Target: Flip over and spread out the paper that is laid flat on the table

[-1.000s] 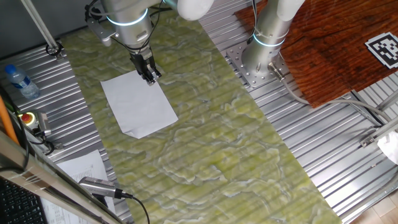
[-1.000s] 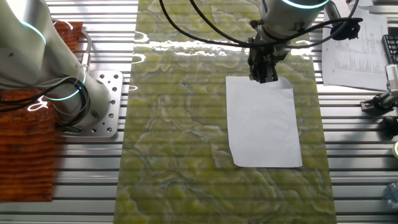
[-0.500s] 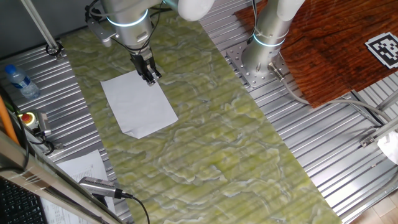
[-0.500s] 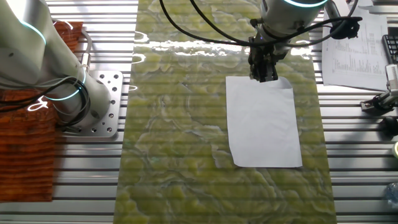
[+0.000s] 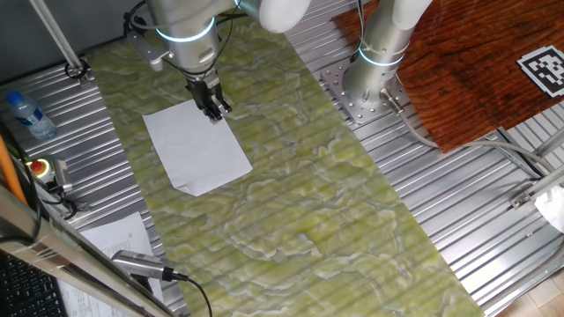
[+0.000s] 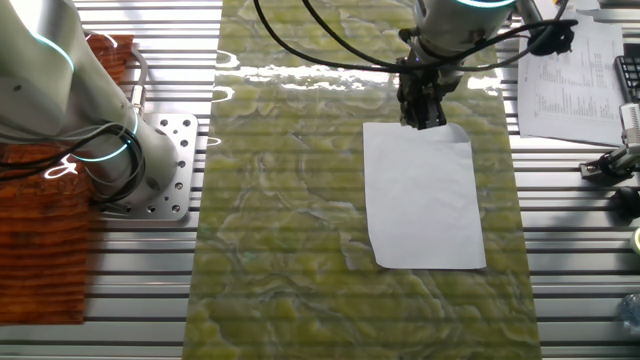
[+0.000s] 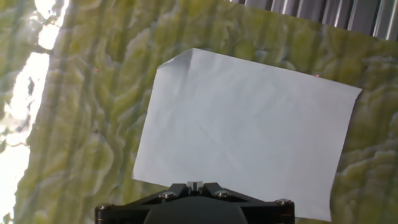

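Note:
The paper [image 5: 198,146] is a blank white sheet lying flat on the green-yellow marbled table [image 5: 291,194]. It also shows in the other fixed view [image 6: 424,195] and in the hand view [image 7: 249,127]. One corner is slightly folded [image 7: 177,62]. My gripper [image 5: 212,112] hangs upright well above the sheet. Its jaws are closed together, holding nothing. The whole sheet rests on the mat.
Ribbed silver panels [image 5: 458,211] flank the mat. A second arm's base [image 5: 366,88] stands to the right, beside a reddish-brown board [image 5: 476,62]. A water bottle [image 5: 26,114] and a printed sheet [image 6: 565,75] lie off the mat.
My gripper and wrist have shifted very slightly sideways above the sheet. The paper lies as before.

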Motion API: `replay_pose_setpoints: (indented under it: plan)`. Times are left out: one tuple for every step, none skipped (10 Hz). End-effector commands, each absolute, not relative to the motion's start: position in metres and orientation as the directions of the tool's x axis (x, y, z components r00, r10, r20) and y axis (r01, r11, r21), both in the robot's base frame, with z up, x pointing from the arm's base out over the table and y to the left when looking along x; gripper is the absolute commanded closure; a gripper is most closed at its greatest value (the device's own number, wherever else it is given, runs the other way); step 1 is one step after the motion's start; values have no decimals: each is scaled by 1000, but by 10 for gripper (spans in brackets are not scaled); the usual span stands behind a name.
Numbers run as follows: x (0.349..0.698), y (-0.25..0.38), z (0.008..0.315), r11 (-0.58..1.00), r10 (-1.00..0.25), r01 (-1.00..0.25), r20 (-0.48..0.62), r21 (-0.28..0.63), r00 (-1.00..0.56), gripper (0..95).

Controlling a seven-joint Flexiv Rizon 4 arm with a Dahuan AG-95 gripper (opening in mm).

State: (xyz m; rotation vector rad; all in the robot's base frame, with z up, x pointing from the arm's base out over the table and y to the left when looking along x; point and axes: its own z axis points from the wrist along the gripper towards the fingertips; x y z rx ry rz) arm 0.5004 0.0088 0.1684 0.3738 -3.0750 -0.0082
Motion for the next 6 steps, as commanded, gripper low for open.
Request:
replay_pose_setpoints:
  plan:
    - [500,8,169,975,-222,-221,48,20,-974,950]
    - [500,9,169,967,-255,-254,46,21,-966,950]
    - [500,9,169,952,-305,-304,48,18,-951,950]
    - [500,9,169,946,-323,-322,50,19,-945,950]
    - [500,9,169,943,-334,-333,51,18,-941,950]
    - [500,9,169,943,-332,-331,51,18,-942,950]
